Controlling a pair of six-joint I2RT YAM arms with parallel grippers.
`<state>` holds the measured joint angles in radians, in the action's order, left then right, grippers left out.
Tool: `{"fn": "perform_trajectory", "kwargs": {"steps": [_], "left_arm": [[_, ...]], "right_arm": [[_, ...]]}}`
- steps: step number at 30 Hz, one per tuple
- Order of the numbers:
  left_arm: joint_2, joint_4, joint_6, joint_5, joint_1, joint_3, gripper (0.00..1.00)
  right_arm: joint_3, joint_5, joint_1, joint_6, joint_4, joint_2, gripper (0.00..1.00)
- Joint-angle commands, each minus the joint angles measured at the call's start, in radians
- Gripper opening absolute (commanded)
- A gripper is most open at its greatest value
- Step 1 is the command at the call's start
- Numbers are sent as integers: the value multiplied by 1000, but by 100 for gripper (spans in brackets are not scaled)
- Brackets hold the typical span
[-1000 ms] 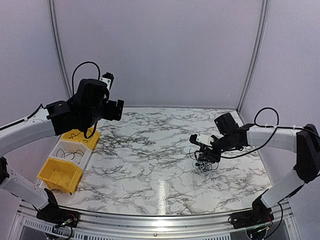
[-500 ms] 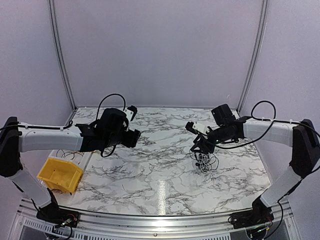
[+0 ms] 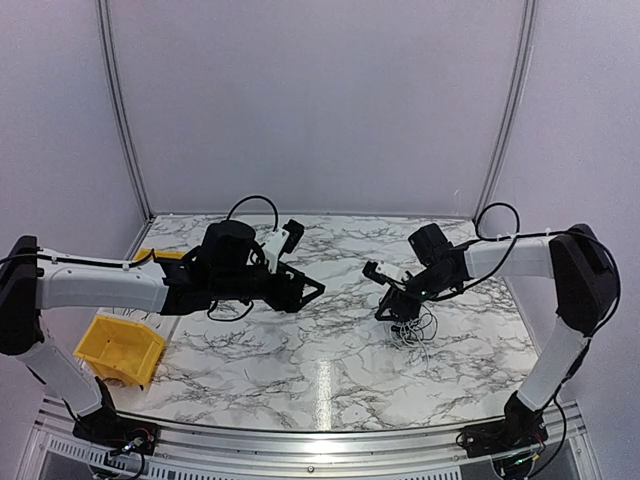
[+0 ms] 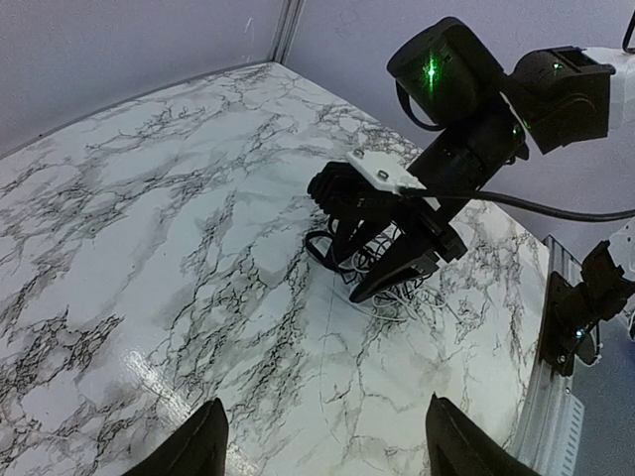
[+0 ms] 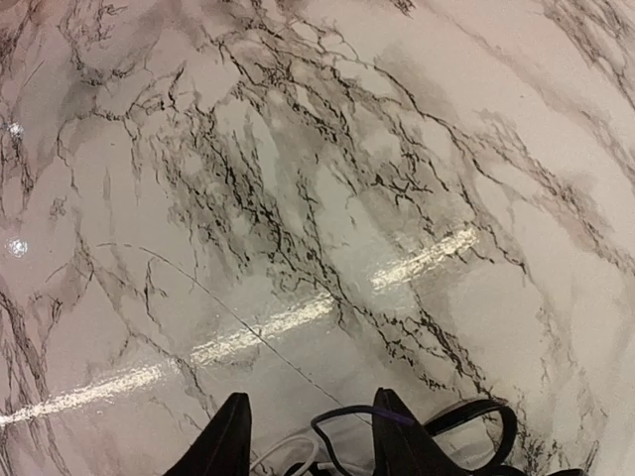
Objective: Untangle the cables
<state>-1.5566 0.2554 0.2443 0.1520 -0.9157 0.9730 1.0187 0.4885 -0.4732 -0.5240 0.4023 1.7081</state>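
Note:
The cables [image 3: 413,327] are a small clump of black and pale strands on the marble table, right of centre. They also show in the left wrist view [image 4: 369,281]. My right gripper [image 3: 393,306] sits low at the clump's left edge, its fingers apart. In the right wrist view a dark loop [image 5: 349,424] and a pale strand [image 5: 288,458] lie between its fingertips [image 5: 316,436]. My left gripper [image 3: 305,293] is open and empty over the table's middle, pointing at the clump from well to its left. Its fingertips [image 4: 332,451] stand wide apart.
A yellow bin [image 3: 120,348] stands at the near left of the table. Another yellow bin [image 3: 158,256] peeks out behind my left arm. The table's near edge rail [image 4: 561,337] shows in the left wrist view.
My left arm has swung down from above the bins at the left to the table's middle. My right gripper has shifted a little left at the clump.

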Motion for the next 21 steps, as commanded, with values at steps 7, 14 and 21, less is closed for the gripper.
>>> {"fn": "perform_trajectory", "kwargs": {"steps": [7,14,21], "left_arm": [[42,97,-18,110,-20,-31,70],[69,113,-153,131,-91,-60,66],[132,119,-188,-61,-197,-45,54]], "right_arm": [[99,48,-13,21,32,3,0],[149,285,-13,36,133,-195,0],[256,358,-13,86,175,-311,0]]}}
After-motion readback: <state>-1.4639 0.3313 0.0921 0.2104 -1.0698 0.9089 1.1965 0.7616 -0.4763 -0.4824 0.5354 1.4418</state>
